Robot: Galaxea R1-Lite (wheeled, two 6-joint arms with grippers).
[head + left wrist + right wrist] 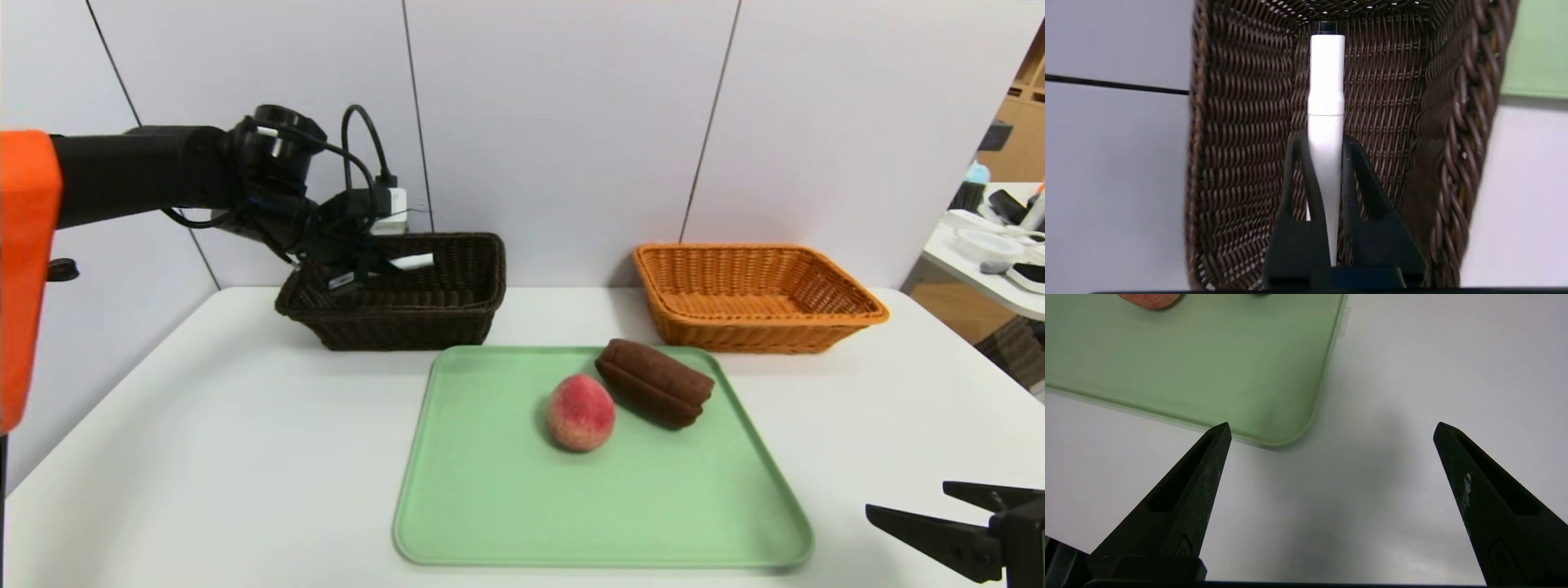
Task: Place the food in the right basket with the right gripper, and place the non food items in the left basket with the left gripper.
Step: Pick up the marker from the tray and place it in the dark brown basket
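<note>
My left gripper [371, 265] hangs over the dark brown left basket [457, 314], shut on a white marker pen [412, 261]. In the left wrist view the pen [1326, 81] sticks out between the fingers [1300, 171] above the basket's woven floor [1241, 143]. A pink peach [580, 412] and a brown chocolate bread roll [655, 382] lie on the green tray [490, 490]. The orange right basket [849, 302] stands at the back right. My right gripper [906, 502] waits open near the table's front right, off the tray's corner [1274, 428], nothing between its fingers.
The white table [204, 425] ends against a grey panelled wall [571, 122]. Another table with clutter [996, 245] stands beyond the right edge. A sliver of the peach [1149, 299] shows in the right wrist view.
</note>
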